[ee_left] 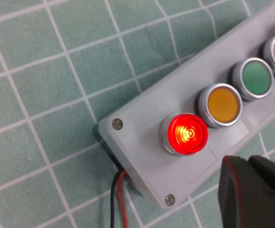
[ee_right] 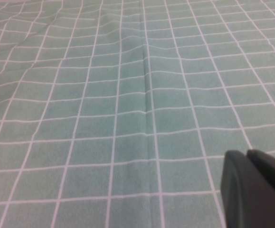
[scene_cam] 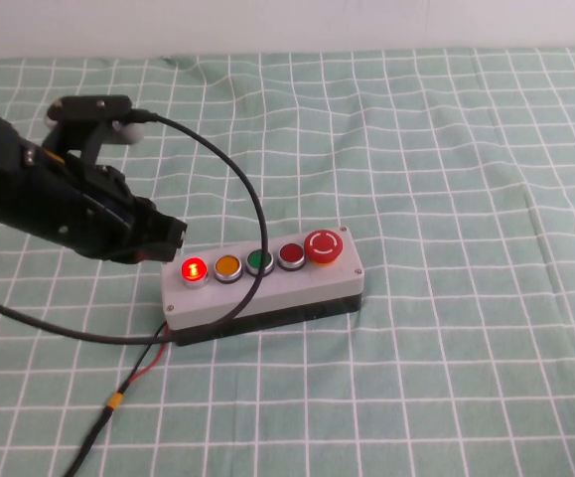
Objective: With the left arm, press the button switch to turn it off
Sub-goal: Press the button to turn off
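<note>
Clearly the left end effector (scene_cam: pixel 168 238) is where it is for one reason: its tip hovers just beside the button switch (scene_cam: pixel 195 268), slightly up and off toward the robot's left, so a short push down and inward should land on it. Its fingers appear drawn together into one blunt nose, which I judge suits poking rather than grasping. The switch is lit bright red (so not yet off) and is untouched in the left wrist view (ee_left: pixel 184 134), where one dark fingertip (ee_left: pixel 251 194) sits close by it, apart from it.

The switch faces straight up from the grey box (scene_cam: pixel 267 293), at the end nearest the left end effector, with the yellow button (scene_cam: pixel 227 266) next to it. The box's long axis runs away from that end effector toward the robot's right, angled slightly to the far side.

The right end effector (ee_right: pixel 256 190) hovers over bare checked cloth (ee_right: pixel 128 118), outside the high view; it is closed.
</note>
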`<act>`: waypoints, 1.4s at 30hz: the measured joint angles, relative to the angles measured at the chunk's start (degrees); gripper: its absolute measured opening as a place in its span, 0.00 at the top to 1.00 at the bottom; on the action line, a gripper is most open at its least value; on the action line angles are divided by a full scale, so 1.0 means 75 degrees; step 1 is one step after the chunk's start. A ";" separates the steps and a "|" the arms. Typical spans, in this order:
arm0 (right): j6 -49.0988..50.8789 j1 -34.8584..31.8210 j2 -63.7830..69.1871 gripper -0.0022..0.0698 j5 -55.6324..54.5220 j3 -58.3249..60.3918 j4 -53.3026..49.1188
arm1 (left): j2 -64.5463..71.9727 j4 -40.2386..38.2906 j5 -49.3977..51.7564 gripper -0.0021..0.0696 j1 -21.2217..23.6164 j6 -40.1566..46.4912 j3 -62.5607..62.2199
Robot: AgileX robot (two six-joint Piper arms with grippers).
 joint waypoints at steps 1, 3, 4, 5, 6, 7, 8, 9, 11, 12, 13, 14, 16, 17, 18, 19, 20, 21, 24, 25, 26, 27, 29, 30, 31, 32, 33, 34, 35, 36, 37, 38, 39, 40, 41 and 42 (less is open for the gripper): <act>0.0000 0.0000 0.0000 0.99 0.0000 0.0000 0.0000 | 0.0103 -0.0041 -0.0018 0.97 0.0000 0.0013 0.0000; 0.0000 0.0000 0.0000 0.99 0.0000 0.0000 0.0000 | 0.0249 -0.0136 -0.0067 0.97 0.0000 0.0013 0.0000; 0.0000 0.0000 0.0000 0.99 0.0000 0.0000 0.0000 | 0.0309 -0.0200 -0.0099 0.97 0.0000 0.0013 0.0000; 0.0000 0.0000 0.0000 0.99 0.0000 0.0000 0.0000 | 0.0352 -0.0262 -0.0131 0.97 -0.0010 0.0013 0.0000; 0.0000 0.0000 0.0000 0.99 0.0000 0.0000 0.0000 | 0.0385 -0.0313 -0.0179 0.97 -0.0010 0.0013 0.0000; 0.0000 0.0000 0.0000 0.99 0.0000 0.0000 0.0000 | 0.0417 -0.0363 -0.0222 0.97 -0.0010 0.0013 0.0000; 0.0000 0.0000 0.0000 0.99 0.0000 0.0000 0.0000 | 0.0437 -0.0384 -0.0251 0.97 -0.0010 0.0013 0.0000; 0.0000 0.0000 0.0000 0.99 0.0000 0.0000 0.0000 | 0.0455 -0.0403 -0.0275 0.97 -0.0010 0.0013 0.0000; 0.0000 0.0000 0.0000 0.99 0.0000 0.0000 0.0000 | 0.0487 -0.0419 -0.0347 0.97 -0.0010 0.0019 0.0000; 0.0000 0.0000 0.0000 0.99 0.0000 0.0000 0.0000 | 0.0485 -0.0419 -0.0399 0.97 -0.0010 0.0031 0.0000; 0.0000 0.0000 0.0000 0.99 0.0000 0.0000 0.0000 | 0.0485 -0.0419 -0.0436 0.97 -0.0010 0.0031 0.0000; 0.0000 0.0000 0.0000 0.99 0.0000 0.0000 0.0000 | 0.0485 -0.0419 -0.0472 0.97 -0.0010 0.0031 0.0000; 0.0000 0.0000 0.0000 0.99 0.0000 0.0000 0.0000 | 0.0485 -0.0454 -0.0556 0.97 -0.0010 0.0031 0.0000; 0.0000 0.0000 0.0000 0.99 0.0000 0.0000 0.0000 | 0.0485 -0.0476 -0.0574 0.97 -0.0010 0.0031 0.0000; 0.0000 0.0000 0.0000 0.99 0.0000 0.0000 0.0000 | 0.0485 -0.0509 -0.0590 0.97 -0.0010 0.0031 0.0000; 0.0000 0.0000 0.0000 0.99 0.0000 0.0000 0.0000 | 0.0485 -0.0532 -0.0603 0.97 -0.0010 0.0031 0.0000; 0.0000 0.0000 0.0000 0.99 0.0000 0.0000 0.0000 | 0.0485 -0.0532 -0.0603 0.97 -0.0017 0.0031 0.0000; 0.0000 0.0000 0.0000 0.99 0.0000 0.0000 0.0000 | 0.0485 -0.0532 -0.0621 0.97 -0.0050 0.0053 0.0000; 0.0000 0.0000 0.0000 0.99 0.0000 0.0000 0.0000 | 0.0485 -0.0532 -0.0651 0.97 -0.0238 0.0135 0.0000; 0.0000 0.0000 0.0000 0.99 0.0000 0.0000 0.0000 | 0.0485 -0.0487 -0.0685 0.97 -0.0308 0.0151 0.0000; 0.0000 0.0000 0.0000 0.99 0.0000 0.0000 0.0000 | 0.0485 -0.0427 -0.0739 0.97 -0.0396 0.0167 0.0000; 0.0000 0.0000 0.0000 0.99 0.0000 0.0000 0.0000 | 0.0485 -0.0339 -0.0801 0.97 -0.0476 0.0178 0.0000; 0.0000 0.0000 0.0000 0.99 0.0000 0.0000 0.0000 | 0.0485 -0.0186 -0.0924 0.97 -0.0576 0.0178 0.0000; 0.0000 0.0000 0.0000 0.99 0.0000 0.0000 0.0000 | 0.0485 -0.0097 -0.0995 0.97 -0.0598 0.0184 0.0000; 0.0000 0.0000 0.0000 0.99 0.0000 0.0000 0.0000 | 0.0485 -0.0037 -0.1033 0.97 -0.0613 0.0184 0.0000; 0.0000 0.0000 0.0000 0.99 0.0000 0.0000 0.0000 | 0.0485 0.0057 -0.1095 0.97 -0.0613 0.0110 0.0000; 0.0000 0.0000 0.0000 0.99 0.0000 0.0000 0.0000 | 0.0485 0.0155 -0.1132 0.97 -0.0613 0.0026 0.0000; 0.0000 0.0000 0.0000 0.99 0.0000 0.0000 0.0000 | 0.0485 0.0276 -0.1178 0.97 -0.0613 -0.0087 0.0000; 0.0000 0.0000 0.0000 0.99 0.0000 0.0000 0.0000 | 0.0485 0.0377 -0.1216 0.97 -0.0613 -0.0195 0.0000; 0.0000 0.0000 0.0000 0.99 0.0000 0.0000 0.0000 | 0.0485 0.0436 -0.1229 0.97 -0.0613 -0.0270 0.0000; 0.0000 0.0000 0.0000 0.99 0.0000 0.0000 0.0000 | 0.0485 0.0468 -0.1236 0.97 -0.0613 -0.0298 0.0000; 0.0000 0.0000 0.0000 0.99 0.0000 0.0000 0.0000 | 0.0485 0.0471 -0.1236 0.97 -0.0613 -0.0329 0.0000; 0.0000 0.0000 0.0000 0.99 0.0000 0.0000 0.0000 | 0.0485 0.0483 -0.1236 0.97 -0.0613 -0.0360 0.0000; 0.0000 0.0000 0.0000 0.99 0.0000 0.0000 0.0000 | 0.0485 0.0501 -0.1221 0.97 -0.0613 -0.0362 0.0000; 0.0000 0.0000 0.0000 0.99 0.0000 0.0000 0.0000 | 0.0485 0.0501 -0.1221 0.97 -0.0613 -0.0380 0.0000; 0.0000 0.0000 0.0000 0.99 0.0000 0.0000 0.0000 | 0.0485 0.0501 -0.1221 0.97 -0.0613 -0.0392 0.0000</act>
